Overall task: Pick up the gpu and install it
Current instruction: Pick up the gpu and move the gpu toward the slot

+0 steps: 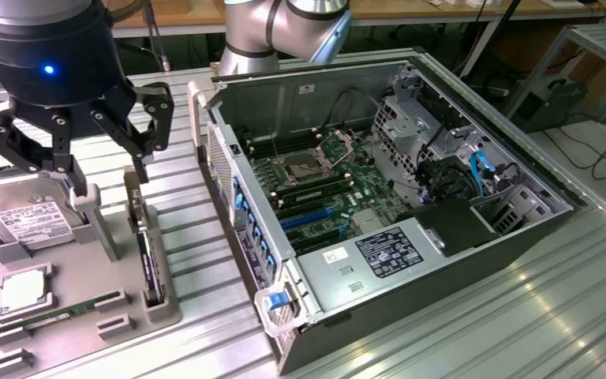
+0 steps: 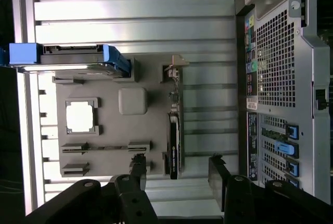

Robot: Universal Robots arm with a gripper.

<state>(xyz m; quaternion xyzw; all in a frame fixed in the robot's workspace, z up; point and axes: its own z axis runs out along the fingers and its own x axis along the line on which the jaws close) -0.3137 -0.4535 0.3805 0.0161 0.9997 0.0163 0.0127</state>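
Everything's sitting on a ribbed metal table [image 1: 492, 316], with a wooden workbench [image 1: 409, 9] running along the back of the room. Nearest the camera, a grey tray [image 1: 82, 272] is lying by the table's edge on the exterior view's left. A green memory stick [image 1: 66, 312] is lying along the tray's near edge, with a CPU [image 1: 24, 288] sitting just behind it. The gpu [image 1: 147, 253] is standing on its edge in a slot along the tray's edge facing the PC case [image 1: 387, 197], so it's not installed yet. A hard drive [image 1: 24, 217] is leaning at the tray's far corner. The gripper [image 1: 111, 181] is hanging over the far end of the gpu, spread wide and holding nothing. In the wrist view the card is sitting between the fingers [image 2: 138, 167], not touching them. The case is lying open on its side beside the tray, with the motherboard [image 1: 314, 178] showing. The arm's base [image 1: 282, 31] is standing behind it.
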